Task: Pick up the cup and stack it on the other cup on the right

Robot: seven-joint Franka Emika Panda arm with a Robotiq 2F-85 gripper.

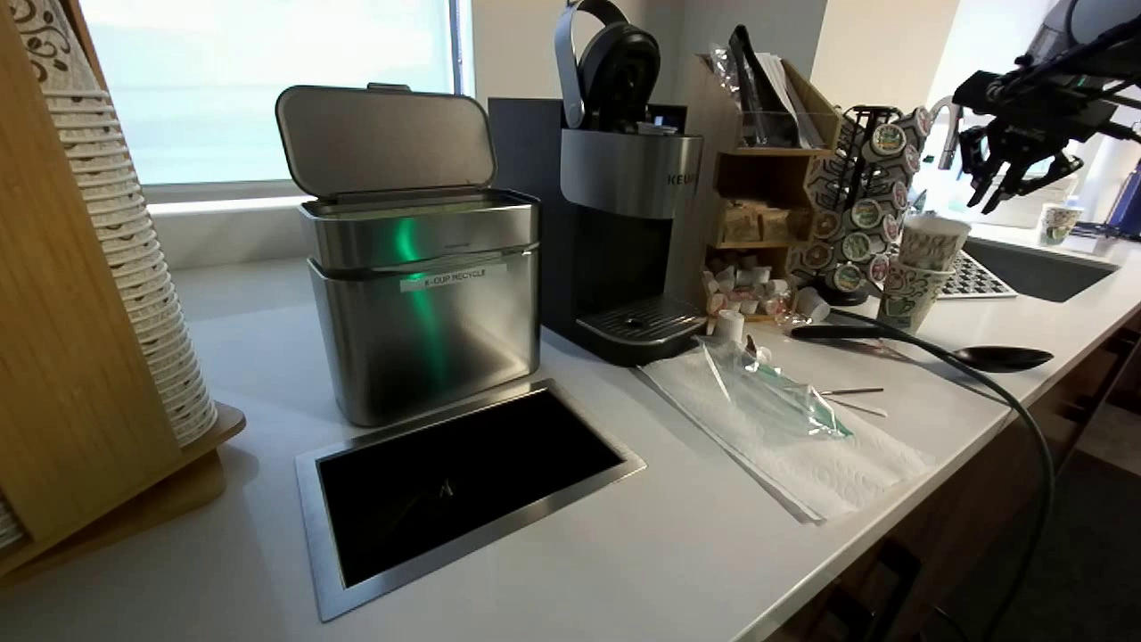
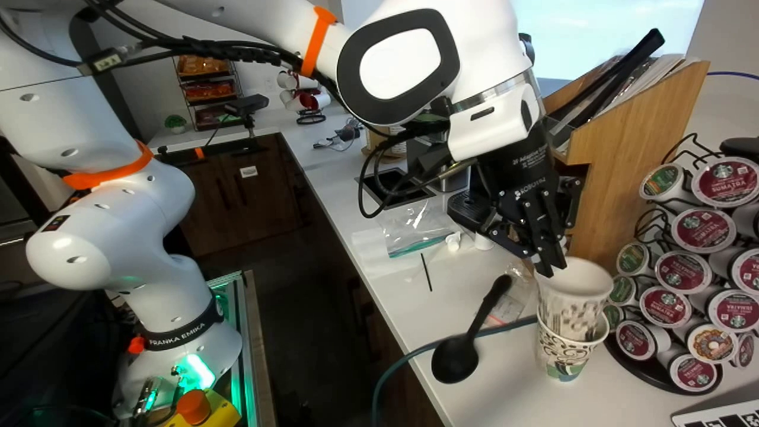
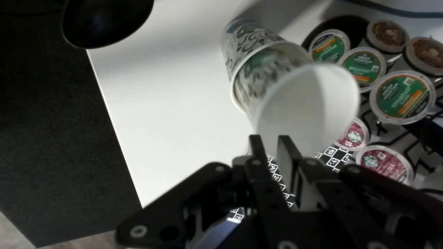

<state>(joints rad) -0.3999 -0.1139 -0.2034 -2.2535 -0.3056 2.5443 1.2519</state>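
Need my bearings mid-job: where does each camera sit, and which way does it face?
An exterior view: above the counter, looking past bin and coffee maker toward the sink; end effector and part of the arm show.
An exterior view: near the board, looking back toward the coffee maker; arm, base, end effector show.
Wrist view: on the arm, looking past the fingers at the upper cup nested in the lower cup.
Both exterior views share the spoon and cups.

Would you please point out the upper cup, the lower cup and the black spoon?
Upper cup (image 3: 301, 105), in the wrist view: on its white inside.
Lower cup (image 2: 563, 357), in an exterior view: on its patterned side.
Spoon (image 2: 458, 356), in an exterior view: on its bowl.
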